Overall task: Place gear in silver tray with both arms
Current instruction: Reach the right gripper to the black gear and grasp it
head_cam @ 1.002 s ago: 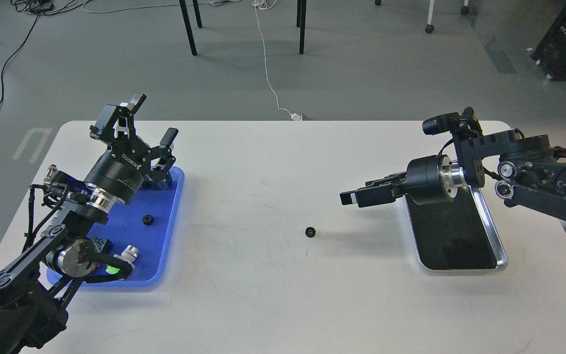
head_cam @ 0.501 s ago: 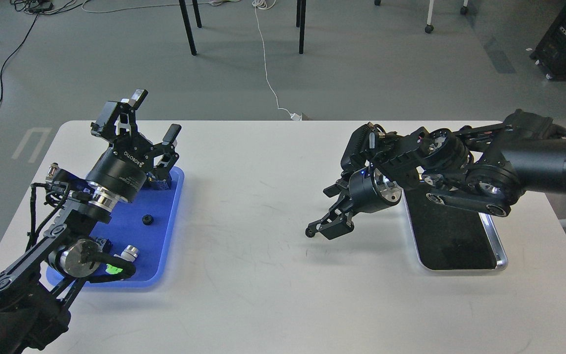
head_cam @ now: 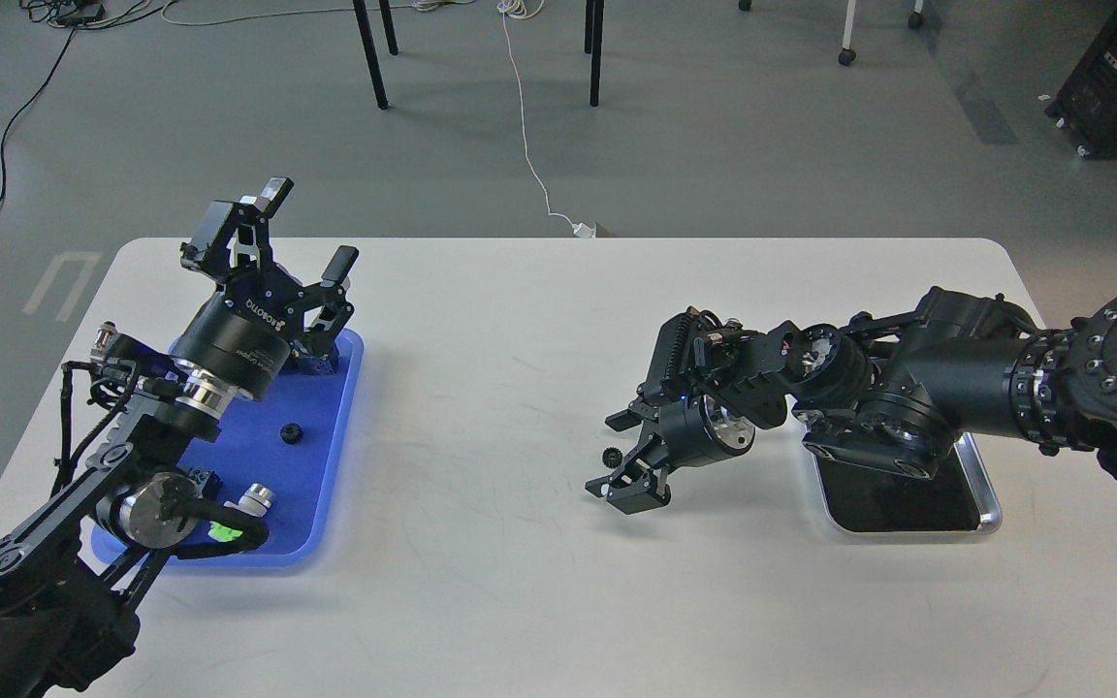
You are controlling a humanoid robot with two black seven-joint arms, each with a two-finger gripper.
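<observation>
A small black gear (head_cam: 608, 456) lies on the white table near its middle. My right gripper (head_cam: 614, 454) is open, low over the table, with its fingers on either side of the gear. The silver tray (head_cam: 983, 504) sits at the right, with a dark shiny floor, mostly hidden behind my right arm. My left gripper (head_cam: 302, 228) is open and empty, raised above the far end of the blue tray (head_cam: 326, 465). A second black gear (head_cam: 291, 433) lies in the blue tray.
The blue tray also holds small parts at its near end, among them a silver cylinder (head_cam: 254, 499) and a green piece (head_cam: 221, 531). My right arm stretches across the silver tray. The table's far edge runs behind both grippers.
My right arm has swung left and down from above the silver tray. Its gripper has closed a little and come down around the gear on the table. The left arm has barely moved.
</observation>
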